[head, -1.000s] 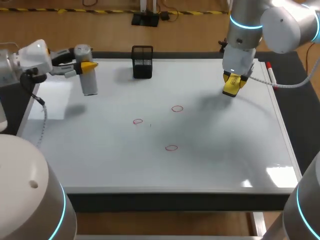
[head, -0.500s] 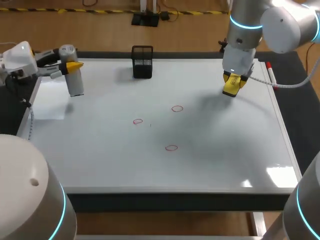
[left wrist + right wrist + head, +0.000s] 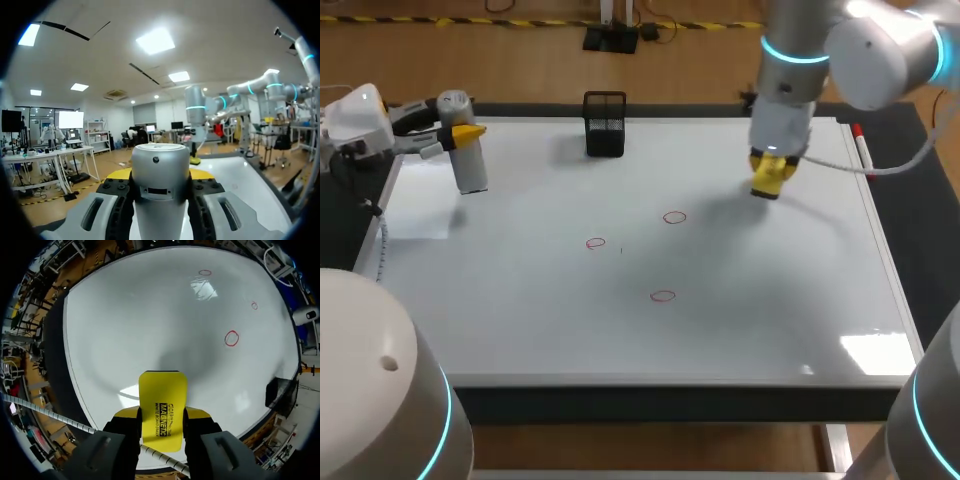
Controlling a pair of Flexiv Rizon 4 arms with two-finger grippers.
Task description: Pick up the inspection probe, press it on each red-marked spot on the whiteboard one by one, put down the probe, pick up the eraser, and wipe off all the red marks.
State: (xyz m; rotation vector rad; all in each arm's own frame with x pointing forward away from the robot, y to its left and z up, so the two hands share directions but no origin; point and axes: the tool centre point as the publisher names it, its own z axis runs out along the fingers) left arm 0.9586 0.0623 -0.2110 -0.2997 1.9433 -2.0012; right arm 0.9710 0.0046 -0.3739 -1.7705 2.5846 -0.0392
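The left pincer (image 3: 160, 176) pinches the silver probe (image 3: 160, 155) from both sides, and the probe stands straight up between its fingers. The right pincer (image 3: 162, 414) pinches the yellow eraser (image 3: 162, 387) and holds it over the whiteboard (image 3: 125, 315). Three red rings lie ahead of the eraser, and the nearest ring (image 3: 231, 338) is apart from it.

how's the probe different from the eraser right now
The probe is a silver-grey cylinder; the eraser is a flat yellow block. The probe stands upright at the far left corner of the whiteboard; the eraser hangs over its far right part. The probe sits in the left gripper, the eraser in the right gripper. Both are clamped between two fingers.
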